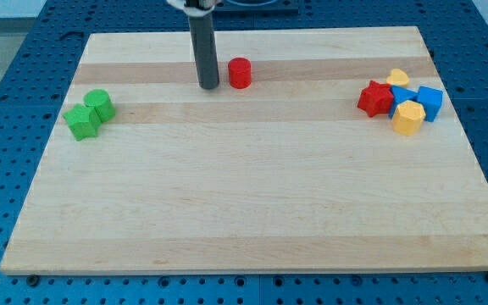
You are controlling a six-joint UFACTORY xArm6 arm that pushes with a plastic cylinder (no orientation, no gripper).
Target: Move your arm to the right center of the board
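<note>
**Inspector:** You asked for the state of the pincer. There is none fitted: the arm ends in a plain dark rod, so nothing is wide, narrow or holding. What you have is my tip [208, 86], resting on the board [244, 212] near the view's top edge.

**Operator:** Where does it sit against the blocks?

**Inspector:** Take the red cylinder [240, 73] as your landmark. My tip stands just beside it, on the side toward the view's left, apparently not touching. Far off toward the view's left of that cylinder lie a green cylinder [99, 103] and a green star-like block, pressed together. Well apart toward the view's right sits a cluster: a red star-like block [375, 98], a yellow block [397, 78] at its top, a blue cube [429, 102], another blue block [402, 96] mostly hidden, and a yellow hexagonal block [407, 119].

**Operator:** And the target?

**Inspector:** The right centre of the board lies far to the view's right of the red cylinder and lower, just below that cluster by my judgement. It carries no block.

**Operator:** How should you have me run it?

**Inspector:** A straight line rightward would strike the red cylinder at once. You would do better to draw down first, toward the view's bottom, then sweep right, passing beneath the yellow hexagonal block with a margin, since a graze would scatter the group. Stop short of the board's edge.
</note>
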